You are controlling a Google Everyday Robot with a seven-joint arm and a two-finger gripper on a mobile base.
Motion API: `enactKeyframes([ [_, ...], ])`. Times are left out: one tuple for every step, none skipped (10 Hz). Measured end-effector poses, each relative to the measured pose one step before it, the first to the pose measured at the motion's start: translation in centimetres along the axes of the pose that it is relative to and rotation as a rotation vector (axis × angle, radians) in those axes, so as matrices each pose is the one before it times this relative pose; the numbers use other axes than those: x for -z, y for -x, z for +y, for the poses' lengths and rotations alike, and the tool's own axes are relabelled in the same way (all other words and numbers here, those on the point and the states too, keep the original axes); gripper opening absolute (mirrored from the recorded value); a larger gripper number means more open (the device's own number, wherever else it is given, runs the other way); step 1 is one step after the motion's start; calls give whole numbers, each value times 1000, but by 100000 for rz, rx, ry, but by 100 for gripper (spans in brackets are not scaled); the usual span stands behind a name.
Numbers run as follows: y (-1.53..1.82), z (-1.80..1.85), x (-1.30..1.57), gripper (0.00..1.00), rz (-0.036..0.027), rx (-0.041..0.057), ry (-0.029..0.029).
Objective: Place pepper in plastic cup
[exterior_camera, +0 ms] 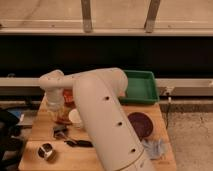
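A metal tin (46,151) and a black utensil (80,143) lie at the wooden table's (35,127) near edge. The white arm (107,120) rises, bends left and points its gripper (56,111) down at the red-orange pepper (63,120), beside a cream cup (75,116). Whether the claw is spread or clamped cannot be told. A green tray (142,85) sits beyond.

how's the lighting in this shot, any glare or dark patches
Camera view: the band behind the table is nearly black; the white arm is brightest, without harsh glare; the gripper hangs low over the table's left rear, in dim warm light.
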Motion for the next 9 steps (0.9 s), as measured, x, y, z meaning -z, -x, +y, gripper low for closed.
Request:
enactKeyframes([
  [2,3,-58,0,-195,-197,4],
  [-31,-88,52,0,-394,-314,-165],
  [66,73,136,0,-506,85,-278],
  [98,183,365,0,-761,271,-252],
  [-2,-9,546,0,-817,76,-600],
  [22,6,535,0,-1123,88,-594],
  [103,253,671,0,-1379,418,-689],
  [76,201,869,0,-1637,279,-735],
  [59,4,742,0,-1423,39,-676],
])
